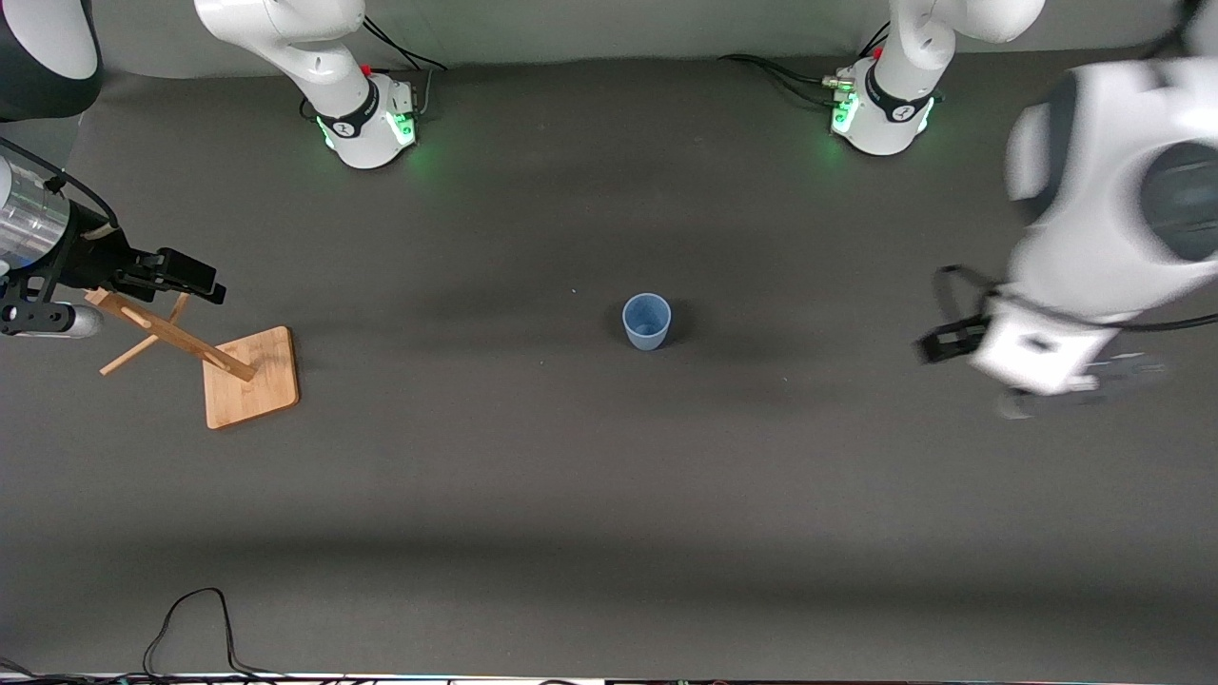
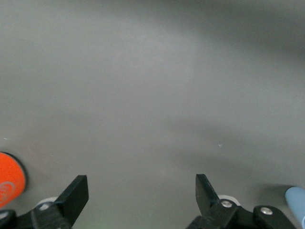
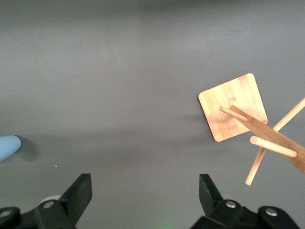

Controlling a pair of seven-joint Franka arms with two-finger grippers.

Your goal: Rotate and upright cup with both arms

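Note:
The pale blue cup (image 1: 647, 322) stands upright, mouth up, on the dark table near its middle. Nothing touches it. A sliver of it shows at the edge of the left wrist view (image 2: 296, 202) and of the right wrist view (image 3: 8, 147). My left gripper (image 1: 1075, 385) hangs open and empty in the air over bare table toward the left arm's end, well apart from the cup; its open fingers show in the left wrist view (image 2: 141, 188). My right gripper (image 1: 195, 278) is open and empty over the wooden rack at the right arm's end (image 3: 144, 186).
A wooden peg rack (image 1: 249, 376) with a square base and slanted pegs stands toward the right arm's end; it also shows in the right wrist view (image 3: 233, 107). Part of an orange-red canister (image 2: 9, 183) shows at the edge of the left wrist view. Black cables (image 1: 190, 618) lie at the table's near edge.

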